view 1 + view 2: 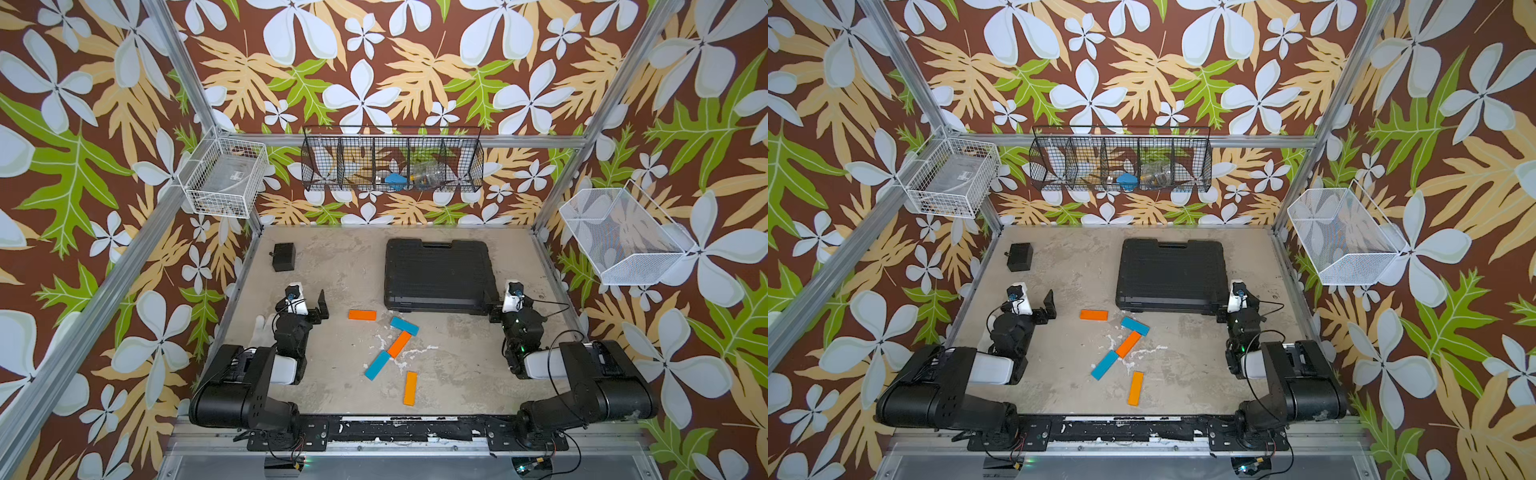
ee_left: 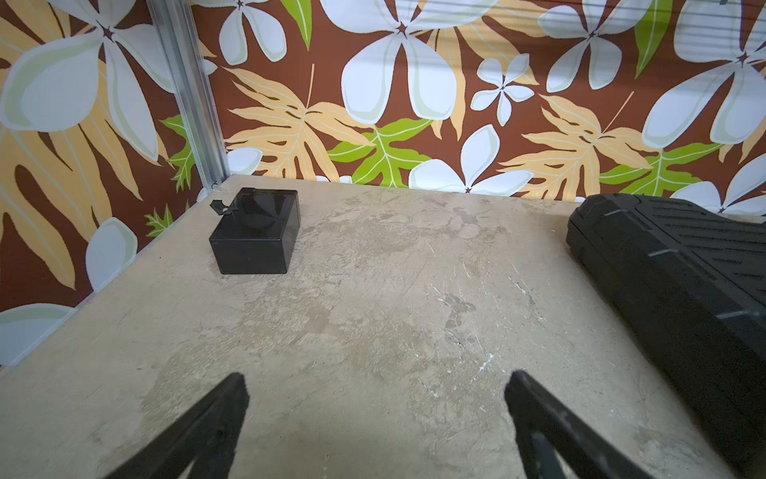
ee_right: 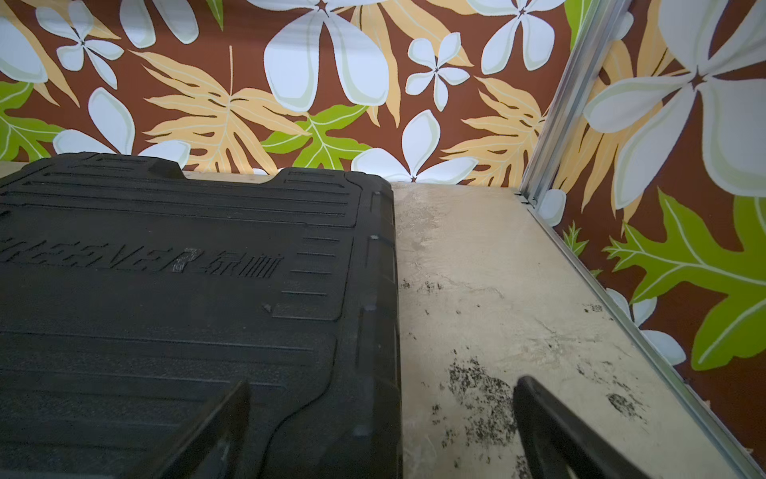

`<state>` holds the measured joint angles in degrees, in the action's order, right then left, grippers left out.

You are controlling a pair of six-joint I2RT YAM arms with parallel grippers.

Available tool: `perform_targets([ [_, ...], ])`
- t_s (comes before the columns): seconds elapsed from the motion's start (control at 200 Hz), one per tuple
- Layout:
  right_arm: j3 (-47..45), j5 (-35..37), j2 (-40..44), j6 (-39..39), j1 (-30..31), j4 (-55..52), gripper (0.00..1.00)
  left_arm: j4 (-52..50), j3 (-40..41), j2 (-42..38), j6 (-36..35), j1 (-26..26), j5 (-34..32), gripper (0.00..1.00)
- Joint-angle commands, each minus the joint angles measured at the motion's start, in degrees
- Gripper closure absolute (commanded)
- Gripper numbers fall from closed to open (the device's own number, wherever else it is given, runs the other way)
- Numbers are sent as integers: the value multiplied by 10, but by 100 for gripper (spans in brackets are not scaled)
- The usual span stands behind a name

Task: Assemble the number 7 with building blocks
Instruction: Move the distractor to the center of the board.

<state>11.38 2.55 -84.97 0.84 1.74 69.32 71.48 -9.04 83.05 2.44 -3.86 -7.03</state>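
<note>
Both arms sit folded back at the sides of the table [image 1: 332, 266]. The left gripper [image 2: 377, 385] stands spread wide over bare tabletop and has hold of nothing; the small black box [image 2: 255, 232] lies ahead of it by the far left corner. The right gripper [image 3: 383, 387] is spread just as wide and is empty too, one finger in front of the black case [image 3: 166, 290] and the other over the table beside it.

The five building blocks [image 1: 1128, 344] lie flat mid-table between the arms, on the near side of the case. In both top views the far orange block [image 1: 362, 315] lies crosswise on its own, a gap parting it from the tilted upper blue block [image 1: 404, 325]. The middle orange block [image 1: 399, 344] appears to touch that blue one and slants toward the front left, where its end meets the lower blue block [image 1: 377, 365]. The near orange block [image 1: 410, 388] lies apart, closest to the front edge, almost lengthwise
</note>
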Motion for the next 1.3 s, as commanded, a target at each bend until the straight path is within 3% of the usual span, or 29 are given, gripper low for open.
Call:
perform_targets([
  [0.0, 1, -4, 1, -2, 1, 8, 0, 16, -1, -1, -6, -1, 3, 0],
  [0.636, 1, -5, 1, -3, 0, 8, 0, 15, -2, 1, -8, 0, 5, 0],
  [0.716, -2, -3, 3, -3, 1, 12, 0, 17, 0, -1, -7, 0, 6, 5],
  [0.771, 2, 51, 21, -14, 23, 17, 0, 11, -2, -9, -17, -5, 6, 10],
  [0.831, 44, 167, 78, -54, 97, -104, 0, -15, -2, -42, -34, -26, -23, 10],
  [0.891, 97, 220, 126, -40, 159, -219, 0, -87, -19, -91, -61, -62, -54, 13],
  [0.936, 127, 185, 149, 4, 181, -274, 2, -164, -47, -121, -71, -88, -63, 15],
  [1.021, 177, 15, 158, 103, 199, -352, 7, -302, -117, -143, -44, -130, -60, 20],
  [1.106, 222, -66, 126, 143, 231, -418, 8, -369, -169, -127, 58, -165, -32, 25],
  [1.181, 242, -60, 88, 123, 269, -447, 8, -348, -179, -97, 119, -178, 47, 29],
  [1.296, 247, 0, 37, 122, 302, -468, 8, -337, -203, -44, 150, -184, 109, 34],
])
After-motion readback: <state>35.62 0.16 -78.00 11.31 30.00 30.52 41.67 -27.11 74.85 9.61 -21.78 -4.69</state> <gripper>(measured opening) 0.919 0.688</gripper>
